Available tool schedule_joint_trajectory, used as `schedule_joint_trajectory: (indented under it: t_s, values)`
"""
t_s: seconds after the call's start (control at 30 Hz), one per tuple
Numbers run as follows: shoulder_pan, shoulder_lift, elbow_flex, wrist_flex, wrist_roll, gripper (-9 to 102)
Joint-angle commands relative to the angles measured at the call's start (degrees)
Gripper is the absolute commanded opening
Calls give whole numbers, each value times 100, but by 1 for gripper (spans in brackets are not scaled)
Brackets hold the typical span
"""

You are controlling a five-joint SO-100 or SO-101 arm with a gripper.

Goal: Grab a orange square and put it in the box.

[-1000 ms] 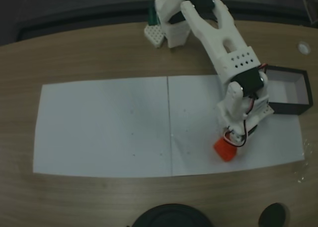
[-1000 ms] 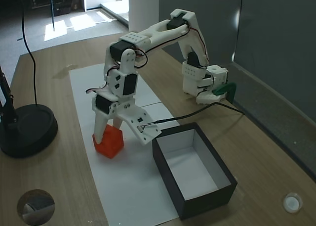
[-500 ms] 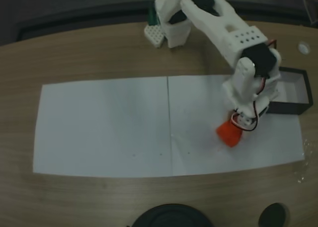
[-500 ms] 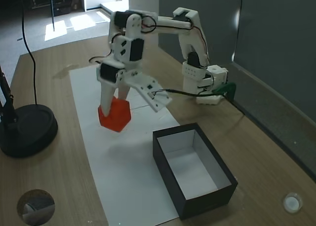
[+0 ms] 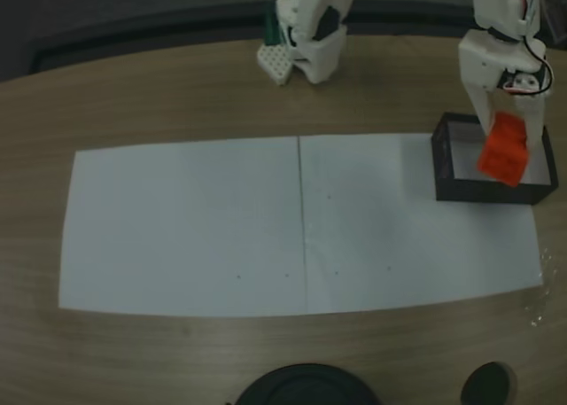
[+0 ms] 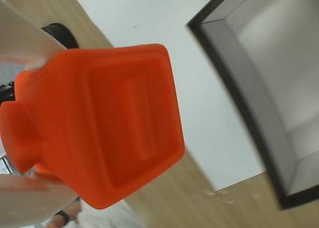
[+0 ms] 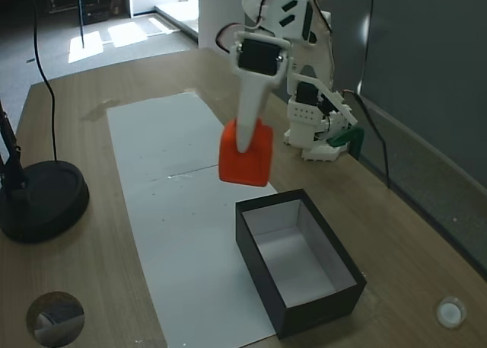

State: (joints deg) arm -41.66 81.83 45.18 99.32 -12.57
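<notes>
Lifted well clear of the white paper [image 7: 163,211] where it hung half a second ago, the orange square [image 5: 503,149] now sits high in the air over the box [image 5: 443,161], above its far end in a fixed view [image 7: 246,154]. It is clamped in the white hand [image 7: 245,144], whose fingers [image 7: 249,112] press its sides, and in the wrist view the block [image 6: 107,123] looms large with the box's black wall [image 6: 234,88] beside it. Box and paper lie on the wooden table [image 5: 177,95], with the arm's base [image 7: 316,127] just beyond the box.
</notes>
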Motion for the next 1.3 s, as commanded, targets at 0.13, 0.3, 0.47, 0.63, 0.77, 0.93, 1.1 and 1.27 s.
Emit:
schedule_joint_trajectory:
  t_s: [0.13, 0.3, 0.47, 0.63, 0.77, 0.93, 1.1, 1.27]
  values:
    - [-923, 360, 360, -18, 185, 7]
    - [-1362, 281, 369, -35, 193, 7]
    - [-1354, -132, 369, -70, 193, 7]
    - [-1354, -325, 255, -79, 176, 7]
    - [-1283, -343, 220, -79, 202, 9]
    - [-1011, -299, 220, -70, 396, 27]
    - [-984, -290, 220, -70, 360, 28]
    - [-949, -272, 220, -62, 343, 21]
